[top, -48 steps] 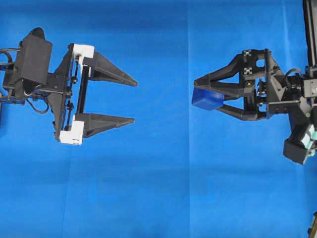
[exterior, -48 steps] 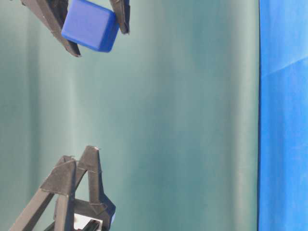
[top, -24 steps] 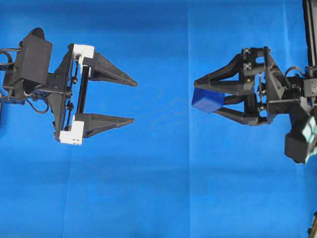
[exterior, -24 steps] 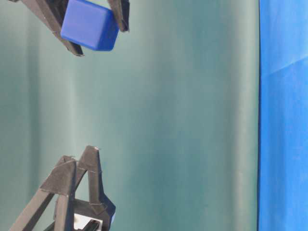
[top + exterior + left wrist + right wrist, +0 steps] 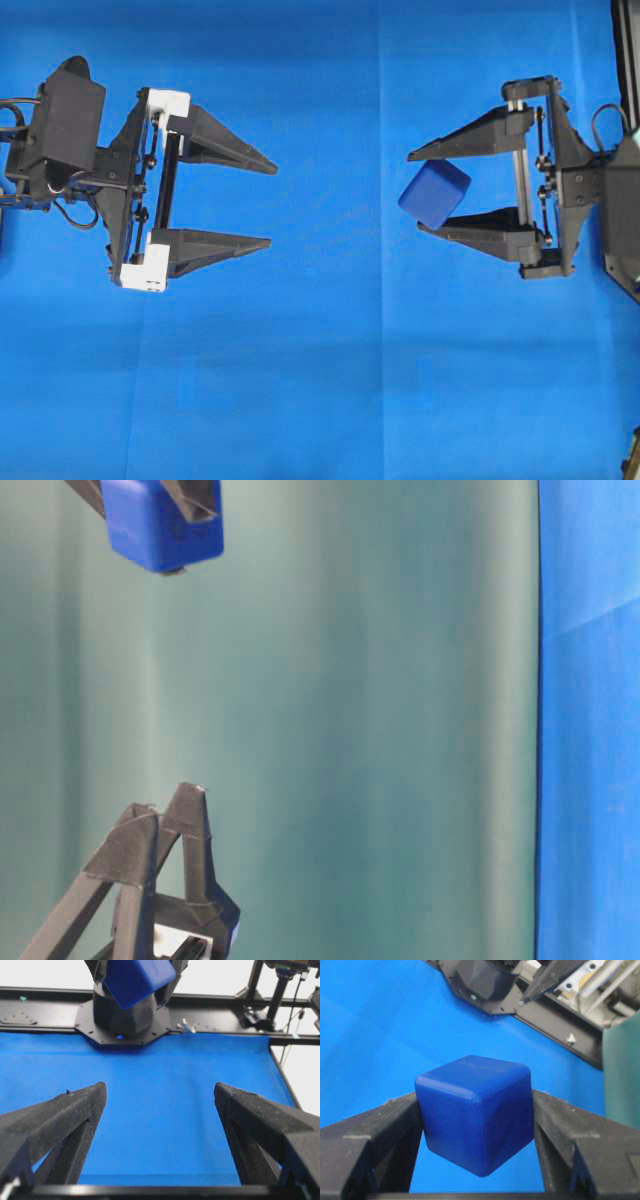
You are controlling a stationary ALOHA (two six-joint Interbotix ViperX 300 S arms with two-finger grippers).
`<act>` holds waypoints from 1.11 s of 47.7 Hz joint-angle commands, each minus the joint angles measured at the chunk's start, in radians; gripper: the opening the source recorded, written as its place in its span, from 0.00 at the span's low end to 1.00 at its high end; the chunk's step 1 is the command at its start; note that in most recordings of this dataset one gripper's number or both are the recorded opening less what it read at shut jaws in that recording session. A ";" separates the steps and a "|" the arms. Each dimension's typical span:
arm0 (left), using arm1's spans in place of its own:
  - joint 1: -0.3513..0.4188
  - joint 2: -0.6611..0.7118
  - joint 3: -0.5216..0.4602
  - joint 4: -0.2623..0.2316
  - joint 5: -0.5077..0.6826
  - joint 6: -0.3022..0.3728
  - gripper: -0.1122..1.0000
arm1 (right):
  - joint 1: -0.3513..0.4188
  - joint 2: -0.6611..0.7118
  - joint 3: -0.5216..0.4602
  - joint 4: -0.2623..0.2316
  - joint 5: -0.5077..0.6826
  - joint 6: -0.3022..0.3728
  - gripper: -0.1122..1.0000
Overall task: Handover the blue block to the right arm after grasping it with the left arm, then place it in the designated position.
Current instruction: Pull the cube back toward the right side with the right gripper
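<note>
One dark-blue, round-edged blue block (image 5: 476, 1113) sits tilted in the right gripper (image 5: 432, 196).

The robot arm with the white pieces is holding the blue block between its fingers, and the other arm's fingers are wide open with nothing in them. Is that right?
Not quite. It's the other way round: the right gripper holds the blue block, and the left gripper, the one with white pieces, is open and empty. The overhead view shows it.

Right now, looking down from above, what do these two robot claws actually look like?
Both are matte black. The left gripper has two long, pointed, wedge-shaped fingers with white plastic brackets at their base, a boxy black housing behind them, and thin black cables looping around it. The right gripper has the same pointed fingers mounted on a slim metal rail, all in black.
</note>
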 commanded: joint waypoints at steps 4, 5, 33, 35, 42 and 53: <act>-0.003 -0.008 -0.023 0.003 -0.005 0.002 0.93 | 0.002 -0.023 -0.012 0.005 0.000 0.103 0.54; -0.003 -0.008 -0.023 0.003 -0.005 0.002 0.93 | 0.002 -0.025 -0.012 0.005 0.000 0.117 0.54; -0.006 -0.008 -0.025 0.003 -0.005 0.002 0.93 | 0.003 -0.032 -0.012 0.006 0.025 0.196 0.54; -0.006 -0.008 -0.023 0.003 -0.005 0.002 0.93 | 0.002 -0.032 -0.012 0.006 0.025 0.196 0.54; -0.006 -0.008 -0.025 0.003 -0.005 0.002 0.93 | 0.002 -0.032 -0.012 0.006 0.023 0.196 0.54; -0.006 -0.008 -0.025 0.003 -0.005 0.002 0.93 | 0.002 -0.032 -0.012 0.009 0.023 0.198 0.54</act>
